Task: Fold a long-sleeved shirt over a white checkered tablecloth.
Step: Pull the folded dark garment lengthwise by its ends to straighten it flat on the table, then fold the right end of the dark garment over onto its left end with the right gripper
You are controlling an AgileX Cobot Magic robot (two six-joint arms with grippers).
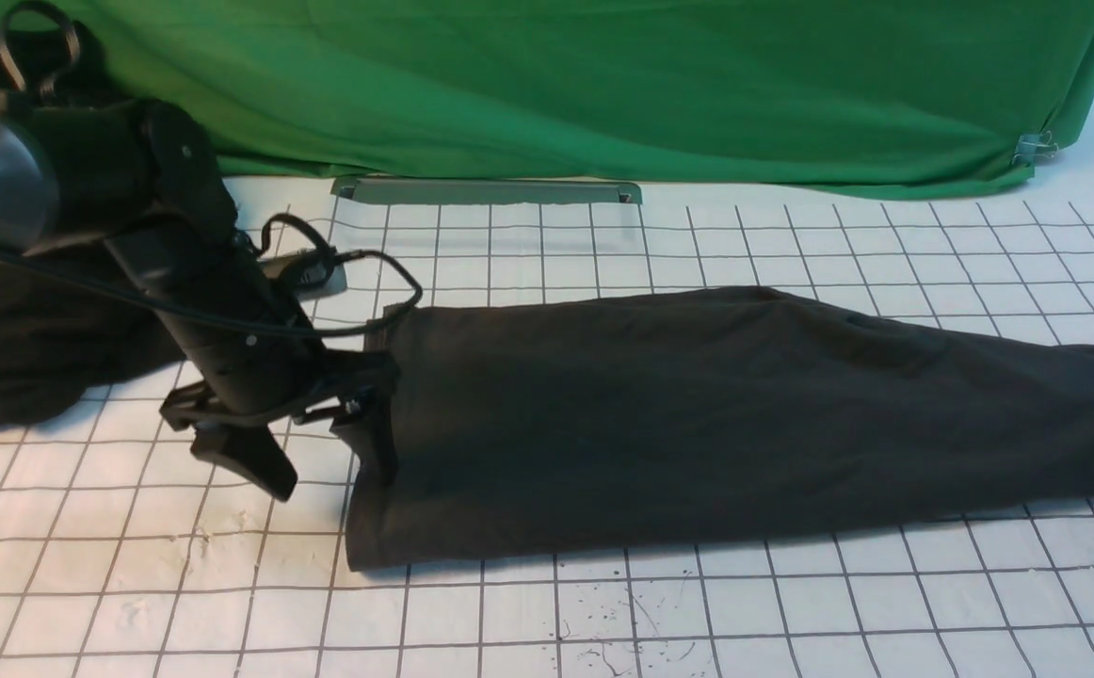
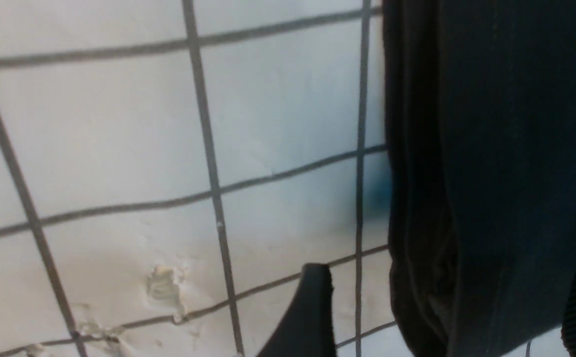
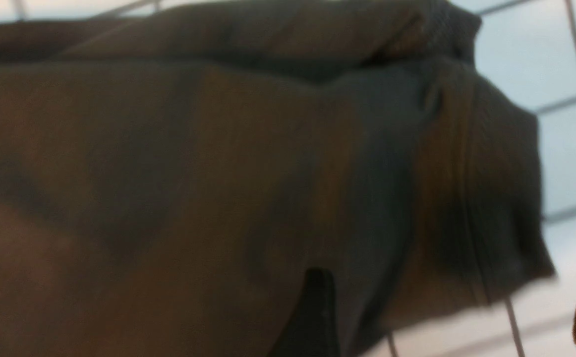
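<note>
The long-sleeved shirt (image 1: 745, 414) lies folded into a long dark grey strip across the white checkered tablecloth (image 1: 603, 612), running off the right side of the front view. My left gripper (image 1: 316, 461) is open and straddles the strip's left end, with one finger on bare cloth and the other over the fabric. In the left wrist view the shirt's edge (image 2: 506, 148) passes between the wide jaws of the left gripper (image 2: 446, 317). My right gripper (image 3: 451, 317) is open over the shirt's other end (image 3: 194, 173), where a ribbed hem (image 3: 446, 20) shows. The right arm is out of the front view.
A blacker plain heap of cloth (image 1: 1, 348) lies at the far left behind my left arm. A green draped cloth (image 1: 603, 85) closes off the back, with a grey metal bar (image 1: 486, 191) at its foot. Scuffed patches (image 2: 164, 287) mark the tablecloth near the left gripper.
</note>
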